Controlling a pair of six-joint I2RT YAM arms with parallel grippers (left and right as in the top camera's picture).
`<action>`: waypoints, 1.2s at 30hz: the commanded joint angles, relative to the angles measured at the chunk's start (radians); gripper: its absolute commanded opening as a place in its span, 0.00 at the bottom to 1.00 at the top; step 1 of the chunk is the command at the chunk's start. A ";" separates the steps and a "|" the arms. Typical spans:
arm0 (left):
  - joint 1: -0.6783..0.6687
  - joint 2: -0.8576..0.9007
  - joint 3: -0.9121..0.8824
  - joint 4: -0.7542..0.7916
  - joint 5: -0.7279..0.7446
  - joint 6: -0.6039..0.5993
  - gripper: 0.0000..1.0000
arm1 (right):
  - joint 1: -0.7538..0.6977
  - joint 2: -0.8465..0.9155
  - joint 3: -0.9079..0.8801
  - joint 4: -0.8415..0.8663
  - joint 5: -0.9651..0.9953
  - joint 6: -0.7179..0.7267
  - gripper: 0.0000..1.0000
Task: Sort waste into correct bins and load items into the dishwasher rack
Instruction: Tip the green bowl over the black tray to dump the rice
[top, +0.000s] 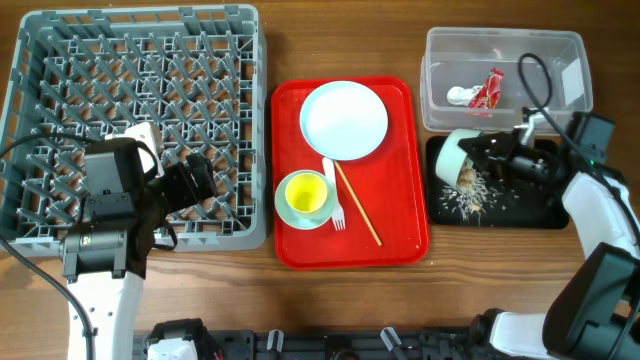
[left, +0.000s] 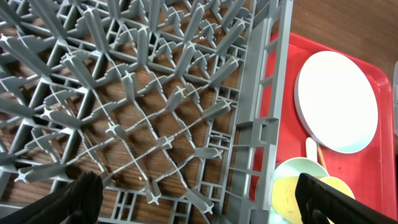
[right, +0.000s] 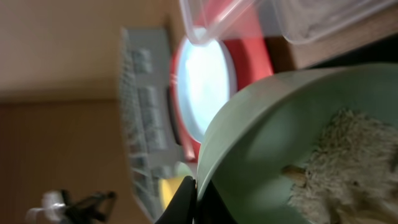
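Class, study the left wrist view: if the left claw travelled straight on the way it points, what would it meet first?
The left claw would probably hit upright pegs of the grey dishwasher rack first, then its lattice floor; depth is unclear.

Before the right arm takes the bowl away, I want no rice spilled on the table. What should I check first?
1. Grip: the right gripper clamps the mint-green bowl by its rim: ok.
2. Aim: the bowl is tipped over the black tray: ok.
3. Emptied: rice crumbs cling inside the bowl: not ok.
4. Spill: fallen crumbs lie inside the tray, seen from overhead: ok.
5. Clearance: the left gripper, open, is over the dishwasher rack: ok.
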 joint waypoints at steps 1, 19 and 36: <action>0.006 -0.001 0.017 0.000 0.006 -0.005 1.00 | -0.064 0.013 -0.047 0.107 -0.209 0.191 0.04; 0.006 -0.001 0.017 -0.001 0.006 -0.005 1.00 | -0.254 0.013 -0.061 0.387 -0.527 0.696 0.04; 0.006 -0.001 0.017 -0.001 0.006 -0.005 1.00 | -0.256 0.013 -0.059 0.705 -0.526 1.269 0.04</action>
